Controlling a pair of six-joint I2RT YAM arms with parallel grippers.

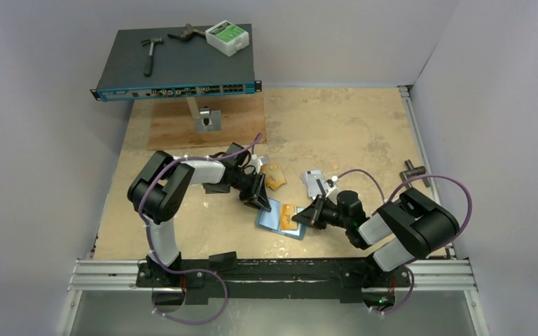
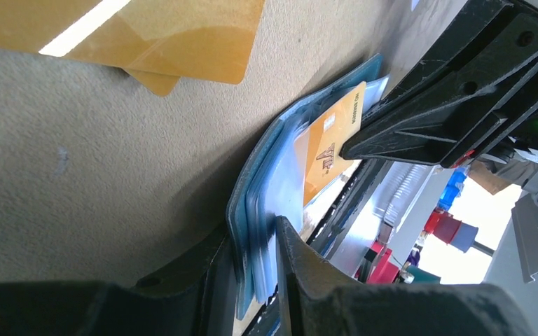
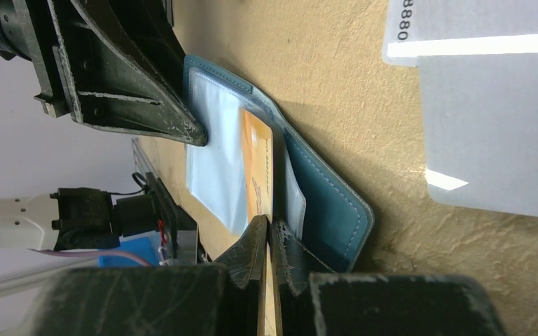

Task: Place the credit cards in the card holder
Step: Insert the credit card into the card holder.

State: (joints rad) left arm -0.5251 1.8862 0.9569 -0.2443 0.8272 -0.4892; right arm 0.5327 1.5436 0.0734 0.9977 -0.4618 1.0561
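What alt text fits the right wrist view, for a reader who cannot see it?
The right gripper is shut on an orange card whose far end lies among the clear pockets of the open teal card holder on the tan table. The left gripper holds the holder's far edge, and a silver-grey card lies apart to the right.
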